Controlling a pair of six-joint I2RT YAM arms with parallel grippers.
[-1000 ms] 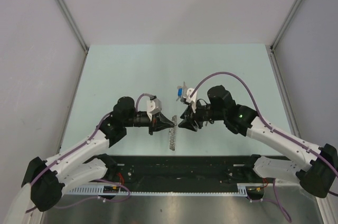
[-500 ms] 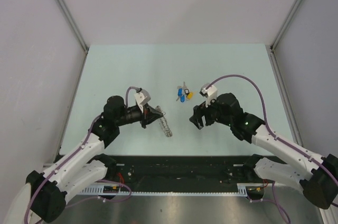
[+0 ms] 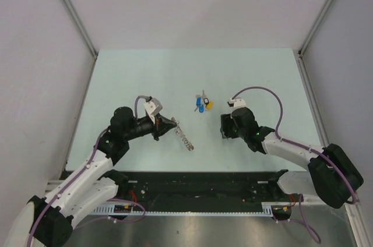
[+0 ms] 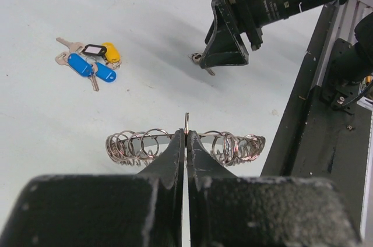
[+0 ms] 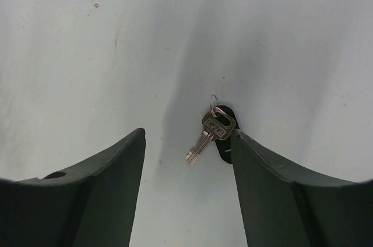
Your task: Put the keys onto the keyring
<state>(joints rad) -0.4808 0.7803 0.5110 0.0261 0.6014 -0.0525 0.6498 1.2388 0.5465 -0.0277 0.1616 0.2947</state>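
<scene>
Left pincer (image 4: pixel 186 136) clamps keyring (image 3: pixel 185 138) (long axis crosswise to it); right pincer (image 5: pixel 187 136) apart.

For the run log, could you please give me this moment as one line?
left gripper: shut on keyring | right gripper: open above single key | key cluster: lying apart, off keyring

table (image 3: pixel 145 75): pale mint-green top, fills the middle of the top view, pretty plain
scuffs (image 5: pixel 96 5): a few tiny specks and faint marks, upper left of the right wrist view
back wall (image 3: pixel 192 8): flat light grey, across the top of the frame
side walls (image 3: pixel 35 84): same grey, left and right edges
corner posts (image 3: pixel 73 11): silvery metal strips running diagonally in the upper left and upper right
black rail (image 3: pixel 198 186): along the table's near edge, lower part of the frame
slotted duct (image 3: pixel 175 207): white, just below the rail
metal sheet (image 3: pixel 198 232): brushed, at the very bottom
</scene>
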